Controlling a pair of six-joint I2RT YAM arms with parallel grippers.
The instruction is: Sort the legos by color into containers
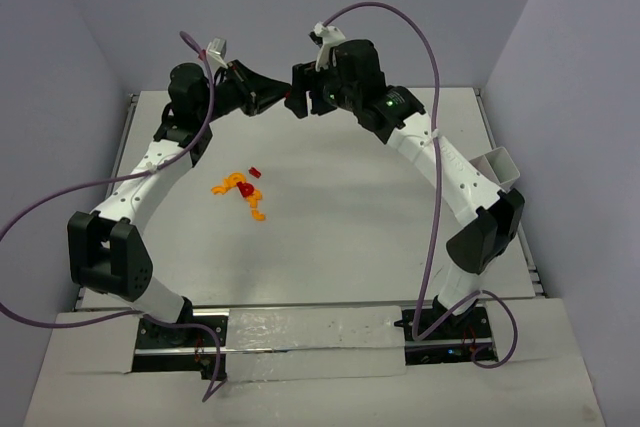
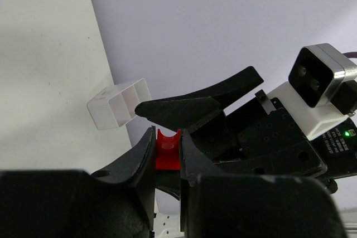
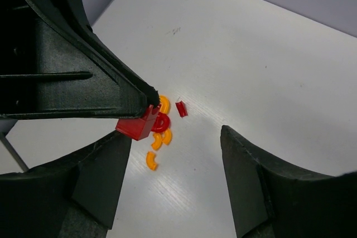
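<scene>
My left gripper (image 1: pixel 277 99) is raised above the far middle of the table, shut on a small red lego brick (image 2: pixel 167 150). That brick (image 3: pixel 136 127) hangs just above the left finger of my right gripper (image 3: pixel 175 140), which faces the left one and stands open with nothing between its fingers. Far below on the table lies a small heap of legos (image 1: pixel 243 190): curved orange pieces (image 3: pixel 152 160), a red ring (image 3: pixel 162 122) and a small red piece (image 3: pixel 181 108). A white container (image 1: pixel 500 167) stands at the table's right edge, beside my right arm.
The right gripper's black fingers (image 2: pixel 178 111) and its white camera module (image 2: pixel 318 76) crowd close in front of the left gripper. The white container (image 2: pixel 120 103) shows beyond them. Purple cables (image 1: pixel 430 57) loop over both arms. Walls close the table on three sides.
</scene>
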